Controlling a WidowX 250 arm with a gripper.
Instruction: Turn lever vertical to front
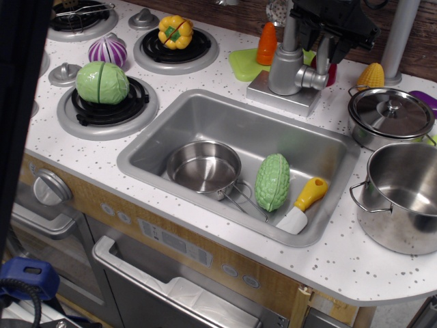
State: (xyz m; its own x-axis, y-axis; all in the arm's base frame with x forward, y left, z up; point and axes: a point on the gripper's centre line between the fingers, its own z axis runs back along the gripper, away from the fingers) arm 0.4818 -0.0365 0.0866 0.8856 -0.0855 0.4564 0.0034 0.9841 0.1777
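Gripper hangs over the faucet at the back of the sink.

The lever stands upright beside the faucet column, just below the black jaws, which seem parted around the column, though I cannot tell for sure. In the sink lie a small steel pan, a green bumpy gourd and a yellow-handled spatula. On the table to the right, one steel pot stands open, another lidded.
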